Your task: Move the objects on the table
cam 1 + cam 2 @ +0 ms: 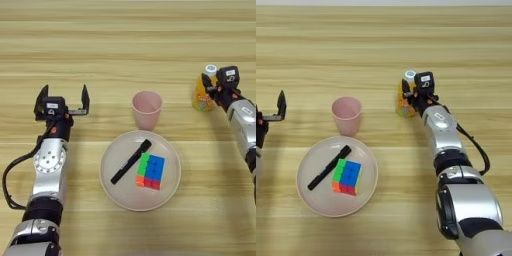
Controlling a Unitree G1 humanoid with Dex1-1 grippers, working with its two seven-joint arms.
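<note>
1. Right now the right hand is at the orange drink bottle, far right of the worktop, well apart from everything else.
2. Black fingers sit against the bottle's sides just under the white cap. Looks like a grasp; can't confirm how firm the clamp is, as the hand hides most of the contact.
3. Bottle stands upright, base on the wood, long axis vertical, cap up. Not lifted as far as I can tell.
4. Side grip high on the body makes sense to me: it keeps the bottle vertical for a lift or slide and keeps the wrist off the worktop.
5. Left hand is on the left side, fingers spread wide, holding nothing, pointing away from the robot. Reads as idle.
6. Puzzle cube lies in the beige plate, right of centre, flat on one face, green and blue up, red and orange on the near side. Edges turned slightly off the plank lines.
7. Black marker is also in the plate, just beside the cube, long axis diagonal from near-left to far-right.
8. Pink cup stands upright, mouth up, just beyond the plate rim.
9. Likely risk: tipping the bottle if it is dragged rather than lifted.
</note>
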